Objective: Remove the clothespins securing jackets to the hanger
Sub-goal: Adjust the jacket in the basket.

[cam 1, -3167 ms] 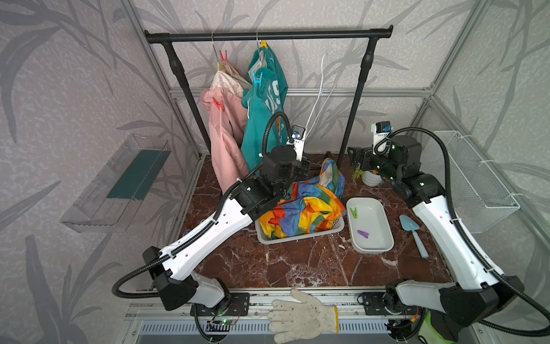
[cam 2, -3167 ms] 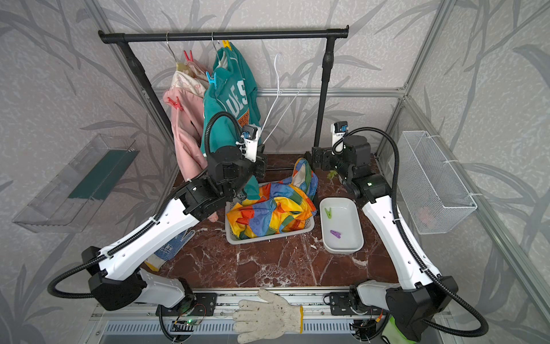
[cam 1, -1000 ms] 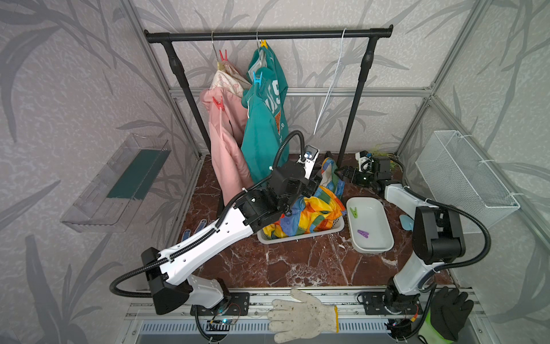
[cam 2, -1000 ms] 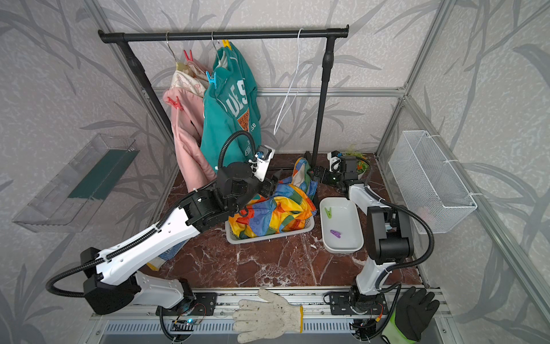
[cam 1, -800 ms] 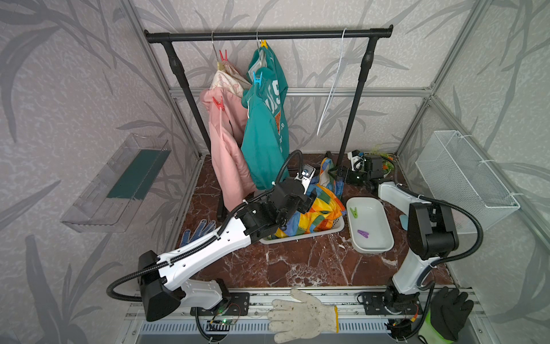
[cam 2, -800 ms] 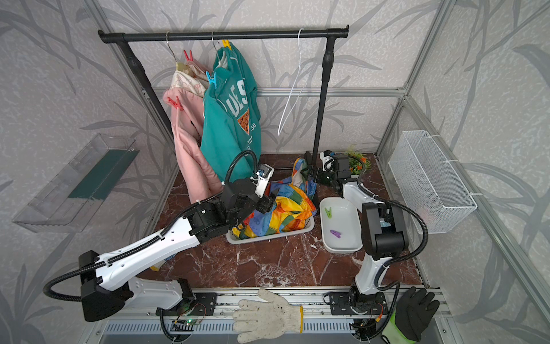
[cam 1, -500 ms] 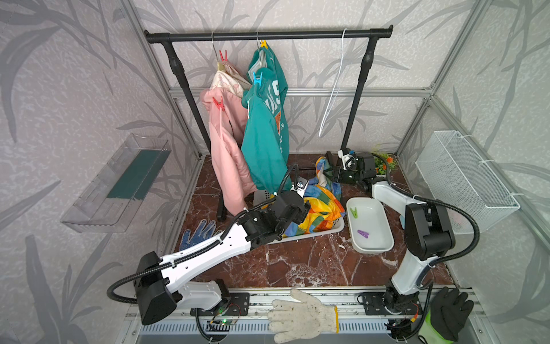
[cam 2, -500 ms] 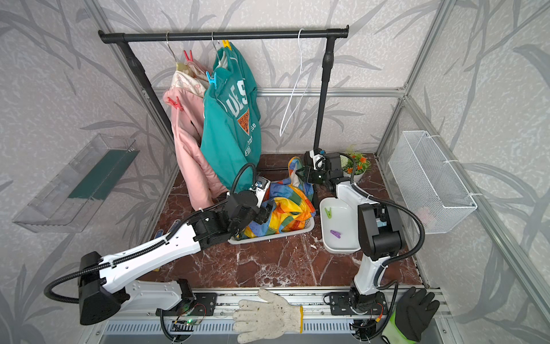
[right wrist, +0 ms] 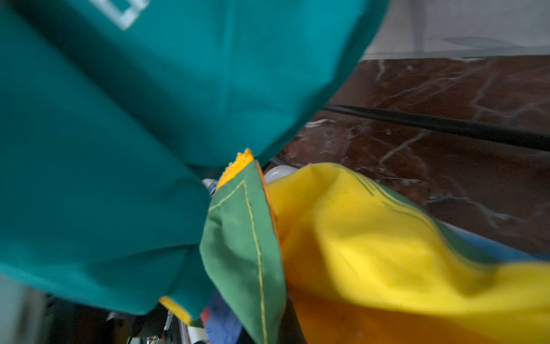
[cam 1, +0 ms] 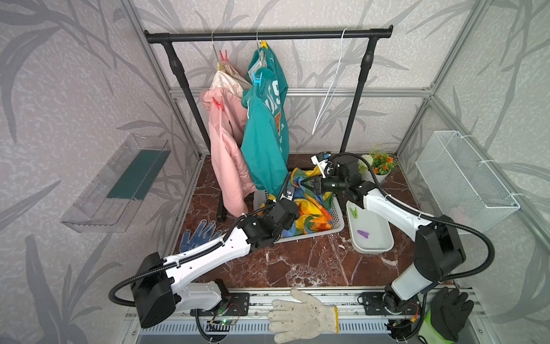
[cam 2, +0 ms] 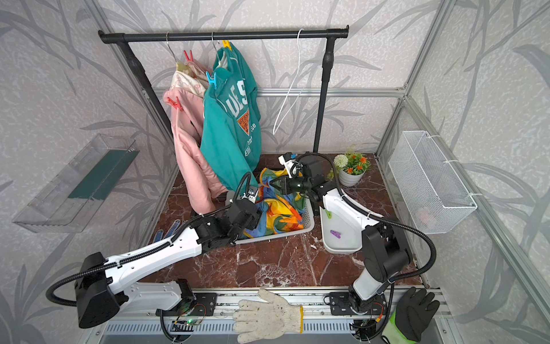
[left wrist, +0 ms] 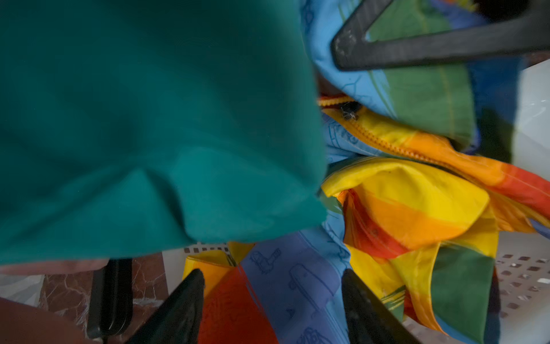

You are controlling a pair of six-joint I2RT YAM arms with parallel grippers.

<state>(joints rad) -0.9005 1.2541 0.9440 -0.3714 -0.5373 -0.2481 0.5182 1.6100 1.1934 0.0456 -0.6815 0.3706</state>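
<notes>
Back-centre on the brown marble counter (cam 1: 297,262), right gripper (cam 1: 308,181) is clamped closed, tips against a raised fold of the rainbow-striped jacket (cam 1: 312,208) in the white perforated basket (cam 1: 312,236); cloth pinched or not, can't tell. Left gripper (left wrist: 272,300) fairly wide, empty, over same jacket. Upper red clothespin (cam 1: 222,55), lower red clothespin (cam 1: 218,103) on hanging pink jacket (cam 1: 229,155); blue clothespin (cam 1: 256,79), yellow clothespin (cam 1: 263,44) on teal jacket (cam 1: 265,149). Green clothespin (cam 1: 354,212), purple clothespin (cam 1: 363,234) in white oval tray (cam 1: 375,242) beside basket.

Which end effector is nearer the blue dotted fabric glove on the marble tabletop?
Left. The left end effector hangs over the white perforated plastic basket's end nearest the glove; the right end effector is at the basket's far side, farther off.
</notes>
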